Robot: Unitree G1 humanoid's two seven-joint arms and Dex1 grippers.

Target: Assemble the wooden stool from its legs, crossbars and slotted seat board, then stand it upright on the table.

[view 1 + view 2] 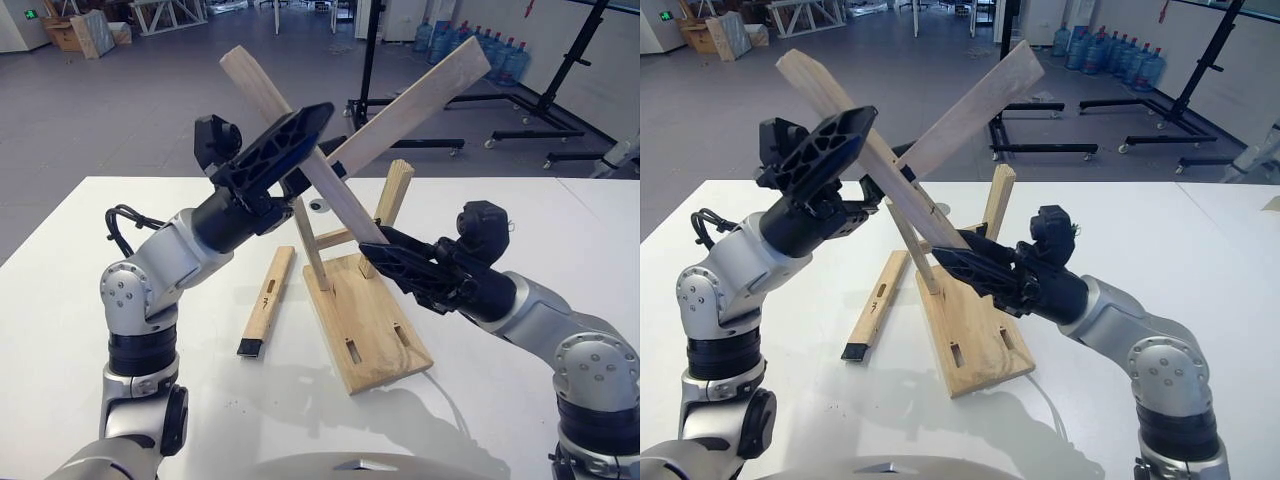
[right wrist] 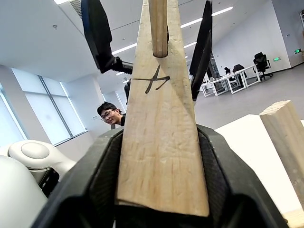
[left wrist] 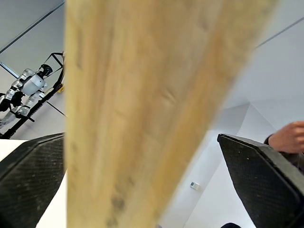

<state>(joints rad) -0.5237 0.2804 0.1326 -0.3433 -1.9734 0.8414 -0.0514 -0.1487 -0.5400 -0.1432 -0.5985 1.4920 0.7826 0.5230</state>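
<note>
The right gripper (image 1: 382, 245) pinched the long pale wooden leg (image 1: 255, 80) low down, with the left gripper (image 1: 318, 145) spread loosely around it higher up, so the leg probably needed squaring over a slot in the flat slotted wooden seat board (image 1: 375, 340) lying just below the right gripper before being pressed in.

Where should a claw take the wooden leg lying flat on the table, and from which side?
Grip the wooden leg near its middle, from above, closing across its narrow width: it lies flat, with bare table along both long sides.
</note>
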